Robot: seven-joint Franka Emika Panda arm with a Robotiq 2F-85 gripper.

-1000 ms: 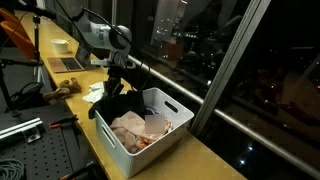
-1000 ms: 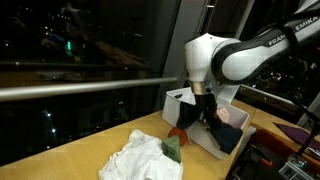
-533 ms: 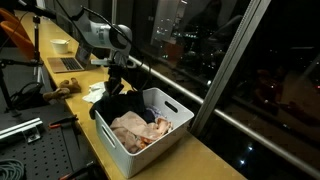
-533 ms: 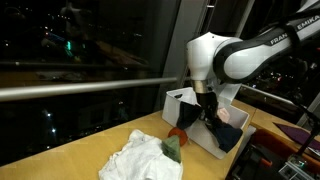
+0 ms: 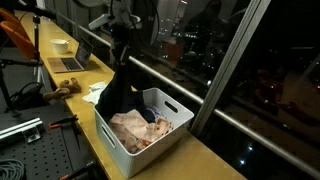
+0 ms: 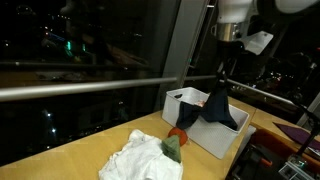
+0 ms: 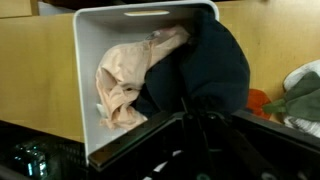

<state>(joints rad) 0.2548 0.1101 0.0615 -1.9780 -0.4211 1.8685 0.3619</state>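
We note the pincer (image 5: 122, 55) raised high, clenched on a dark garment (image 5: 115, 95). The garment hangs from it, lower end reaching into the white bin (image 5: 128, 152). A pink cloth (image 5: 140, 128) lies inside. A white cloth (image 6: 140, 158) sits on the worktop (image 6: 70, 160) beside the bin

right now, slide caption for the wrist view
Wrist view: end effector shut on a dark garment above a white bin holding a peach cloth.

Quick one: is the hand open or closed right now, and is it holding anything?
Hand: closed, holding the dark garment, which hangs over the white bin.
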